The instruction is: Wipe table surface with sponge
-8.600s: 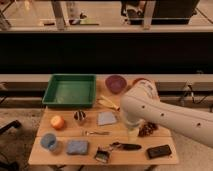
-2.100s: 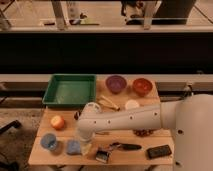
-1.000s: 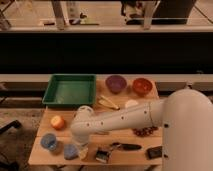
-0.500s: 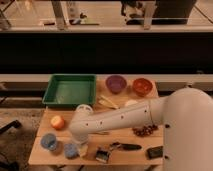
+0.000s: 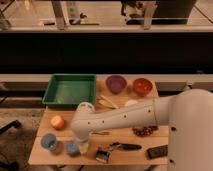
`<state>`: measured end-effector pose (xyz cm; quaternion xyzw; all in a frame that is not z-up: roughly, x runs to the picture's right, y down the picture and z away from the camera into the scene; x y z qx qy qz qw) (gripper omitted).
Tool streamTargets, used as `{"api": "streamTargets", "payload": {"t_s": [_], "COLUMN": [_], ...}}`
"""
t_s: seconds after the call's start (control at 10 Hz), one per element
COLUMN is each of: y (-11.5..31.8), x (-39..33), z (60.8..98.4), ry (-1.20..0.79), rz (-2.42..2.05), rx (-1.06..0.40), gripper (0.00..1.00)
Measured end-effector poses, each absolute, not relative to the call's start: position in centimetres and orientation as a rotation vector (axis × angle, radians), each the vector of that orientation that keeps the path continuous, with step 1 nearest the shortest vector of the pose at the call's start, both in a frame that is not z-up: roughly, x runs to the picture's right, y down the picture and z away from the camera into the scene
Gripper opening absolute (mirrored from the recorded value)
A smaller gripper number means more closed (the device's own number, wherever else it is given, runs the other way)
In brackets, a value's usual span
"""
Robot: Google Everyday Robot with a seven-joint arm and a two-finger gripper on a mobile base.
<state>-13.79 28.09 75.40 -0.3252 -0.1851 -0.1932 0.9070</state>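
Observation:
The sponge, a small blue block, lies near the front left edge of the light-brown table surface. My gripper hangs from the white arm's end and has closed on the sponge. The white arm stretches in from the right across the middle of the table and hides what lies under it, including the grey-blue cloth.
A round blue cup stands just left of the sponge and an orange fruit behind it. A green tray, a purple bowl and an orange bowl are at the back. A brush, a black-handled tool and a black block lie along the front.
Since the earliest frame the arm has swung left and down from the table's right side to the sponge. Over the last second it has barely moved.

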Motion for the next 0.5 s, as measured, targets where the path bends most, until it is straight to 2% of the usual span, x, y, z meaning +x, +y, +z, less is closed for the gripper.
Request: {"api": "streamTargets", "payload": {"t_s": [0.5], "y": [27.36], "x": [-12.47], "z": [76.04], "ry": [-0.355], "rz": [-0.362], "rx": [-0.670], "gripper": [0.28]}}
